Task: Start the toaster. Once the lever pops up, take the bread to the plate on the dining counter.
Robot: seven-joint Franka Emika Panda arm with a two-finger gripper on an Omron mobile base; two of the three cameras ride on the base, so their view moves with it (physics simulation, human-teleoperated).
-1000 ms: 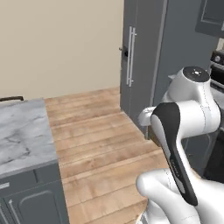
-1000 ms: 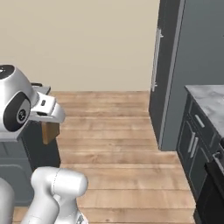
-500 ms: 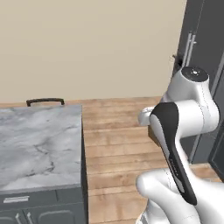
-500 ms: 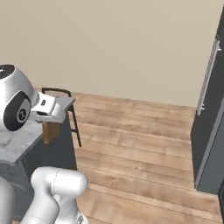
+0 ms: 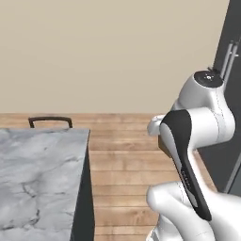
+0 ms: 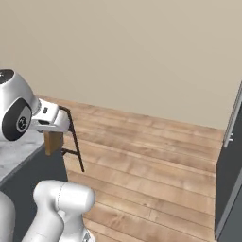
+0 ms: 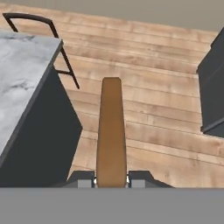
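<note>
My gripper (image 7: 111,179) is shut on the bread (image 7: 111,131), a tan-brown slice seen edge-on that sticks out from between the fingers over the wooden floor. The same bread (image 6: 53,142) hangs below the hand in the right base view, and a corner of it (image 5: 163,145) peeks past the arm in the left base view. The dining counter (image 5: 37,179) with its veined marble top lies to the left, and its corner (image 7: 26,74) is just left of the bread. The toaster, its lever and the blue plate are out of view.
A dark metal stool (image 5: 49,121) stands at the counter's far end, and its frame (image 6: 73,142) is close behind the hand. A tall dark fridge (image 5: 230,94) rises on the right, with a dark cabinet (image 7: 212,87) beside the bread. Wooden floor (image 6: 151,160) lies between.
The whole picture has swung as the base turns: the marble counter has come further into view on the left and the fridge has slid right. The bread stays in my gripper.
</note>
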